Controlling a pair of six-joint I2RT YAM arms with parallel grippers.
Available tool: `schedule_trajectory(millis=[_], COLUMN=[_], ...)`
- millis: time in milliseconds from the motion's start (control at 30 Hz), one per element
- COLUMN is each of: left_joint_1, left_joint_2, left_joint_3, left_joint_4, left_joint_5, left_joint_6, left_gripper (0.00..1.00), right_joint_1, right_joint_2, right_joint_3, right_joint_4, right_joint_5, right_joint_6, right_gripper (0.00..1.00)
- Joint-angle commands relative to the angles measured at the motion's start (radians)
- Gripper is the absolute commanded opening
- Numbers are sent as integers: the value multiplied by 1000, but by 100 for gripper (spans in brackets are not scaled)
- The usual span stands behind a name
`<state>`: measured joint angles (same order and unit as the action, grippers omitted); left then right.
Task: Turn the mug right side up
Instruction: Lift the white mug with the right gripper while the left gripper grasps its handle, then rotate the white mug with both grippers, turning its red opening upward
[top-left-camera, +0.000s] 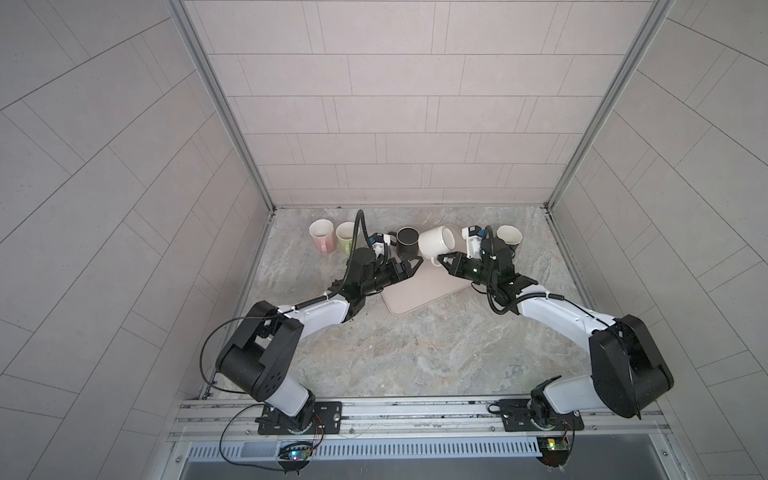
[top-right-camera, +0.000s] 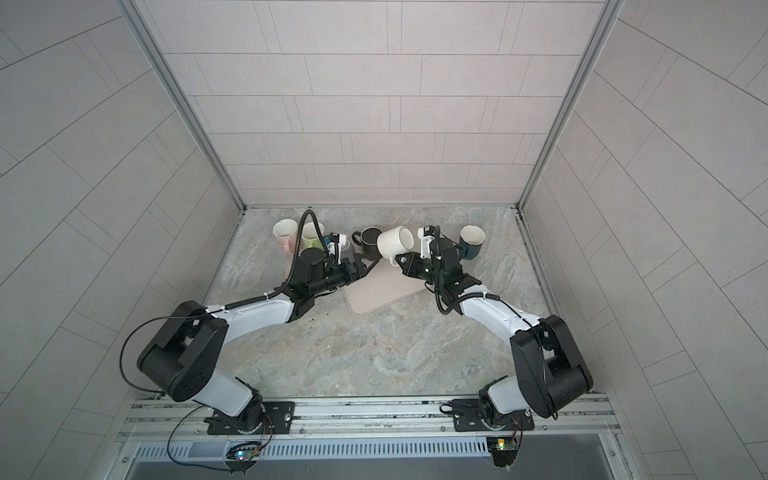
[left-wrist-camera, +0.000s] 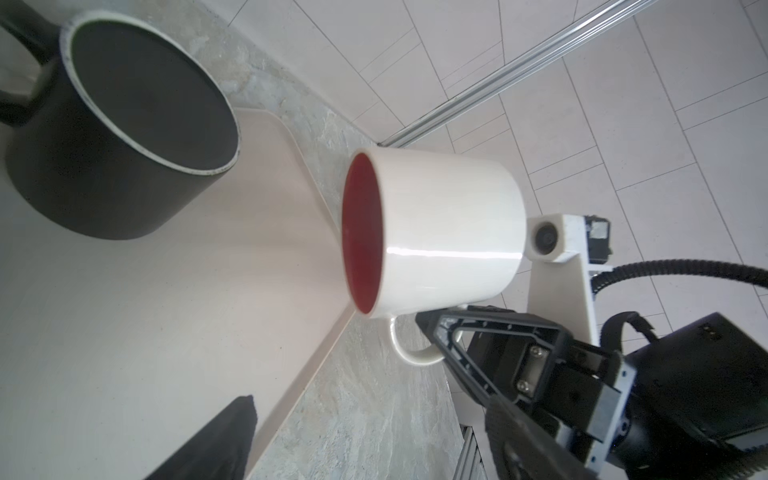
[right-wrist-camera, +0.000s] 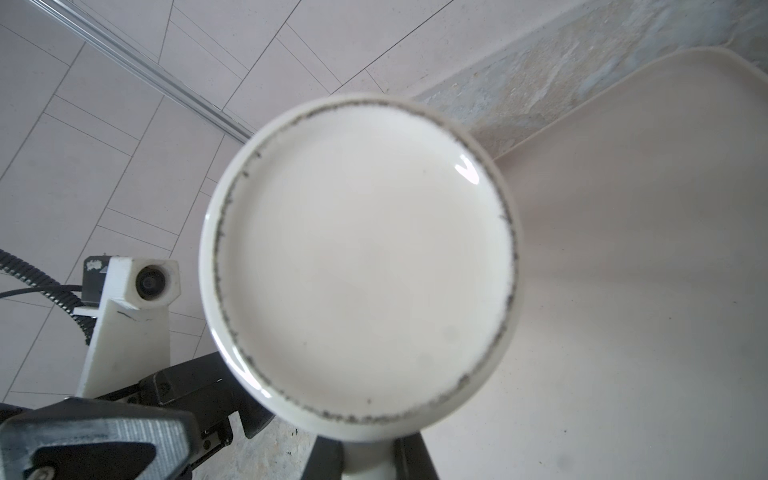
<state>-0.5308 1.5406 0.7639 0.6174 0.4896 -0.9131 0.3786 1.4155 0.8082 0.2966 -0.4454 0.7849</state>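
the right pincer is clamped on the handle of the white ceramic mug, glossy red inside, and holds it in the air on its side above the far edge of the flat beige plastic tray, mouth towards the left arm and base towards the right wrist camera. the left pincer hangs just beside it with its jaws apart and nothing between them, close to the matte black mug standing on the tray. the turn looks about half done. the risk i see is the grip: a thin, smooth handle held by two narrow tips could let the heavy body swing or slip as the wrist rolls further, dropping it onto the tray or the marbled grey desk. the black mug is near enough that the swinging rim could knock it, and the left pincer could be struck too.
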Motion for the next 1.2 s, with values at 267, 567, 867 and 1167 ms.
schedule_trajectory(millis=[267,567,867,1167], left_joint_1=[-37,-55,-59,-96], left_joint_2=[-80,-67,-26,32], left_joint_3=[36,59,95,162], left_joint_4=[-31,3,46,57], left_joint_5=[-54,-53,-23,-29], left_joint_6=[25,44,17,28], left_gripper=[88,86,85,83], right_joint_1=[1,2,5,6], right_joint_2=[-97,-108,-120,-127], right_joint_3=[-16,-20,-39,-58], right_joint_4=[247,306,403,469], right_joint_5=[-36,-60,-78,-99], right_joint_6=[90,158,223,269], right_gripper=[0,0,0,0])
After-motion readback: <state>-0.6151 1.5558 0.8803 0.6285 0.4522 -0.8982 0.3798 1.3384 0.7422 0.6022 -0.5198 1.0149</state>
